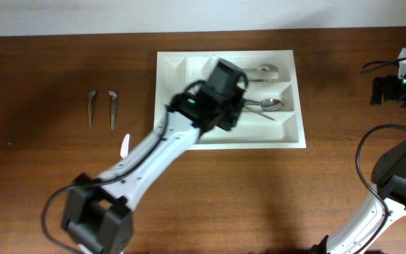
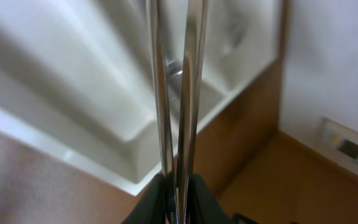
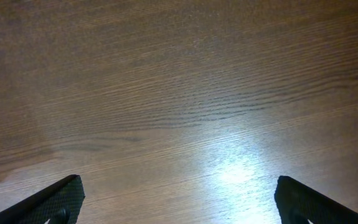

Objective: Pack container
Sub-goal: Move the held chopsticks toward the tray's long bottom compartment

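The container (image 1: 291, 137) lies at 12 o'clock on the counter (image 1: 48, 176). Over its middle, the left claw (image 2: 179, 196) is clamped on two thin metal strips (image 2: 193, 93). Toward 3 o'clock, the right claw (image 3: 179, 190) gapes wide apart above the wood

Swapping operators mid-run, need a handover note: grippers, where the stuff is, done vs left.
Left gripper: shut on a thin metal utensil, above the container.
Right gripper: open, empty, over bare table.
Done: two spoons in the container's right-hand compartments.
Left: place the held utensil; two metal pieces and a small white item lie on the table, left of the container.
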Controlling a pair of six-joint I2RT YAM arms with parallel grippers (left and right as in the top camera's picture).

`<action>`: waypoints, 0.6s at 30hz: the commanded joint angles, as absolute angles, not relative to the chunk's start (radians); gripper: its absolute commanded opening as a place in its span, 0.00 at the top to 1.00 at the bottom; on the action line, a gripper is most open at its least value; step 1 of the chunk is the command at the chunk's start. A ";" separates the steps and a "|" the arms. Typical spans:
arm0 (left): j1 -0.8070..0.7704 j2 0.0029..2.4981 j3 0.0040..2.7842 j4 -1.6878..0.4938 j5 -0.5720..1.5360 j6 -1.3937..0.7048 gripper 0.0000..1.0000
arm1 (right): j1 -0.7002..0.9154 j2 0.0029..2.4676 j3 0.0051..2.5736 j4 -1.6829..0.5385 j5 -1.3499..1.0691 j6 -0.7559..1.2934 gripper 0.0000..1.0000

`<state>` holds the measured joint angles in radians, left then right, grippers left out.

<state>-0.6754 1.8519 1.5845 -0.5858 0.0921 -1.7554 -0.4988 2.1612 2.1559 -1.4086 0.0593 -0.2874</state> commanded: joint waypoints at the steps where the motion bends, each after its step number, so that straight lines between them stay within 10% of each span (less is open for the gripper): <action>1: -0.721 1.925 1.601 -0.590 0.073 -1.930 0.91 | -0.505 2.167 2.149 -1.409 0.053 -0.276 0.01; 18: -0.733 1.990 1.601 -0.591 0.002 -1.990 0.92 | -0.505 2.167 2.149 -1.409 0.053 -0.276 0.01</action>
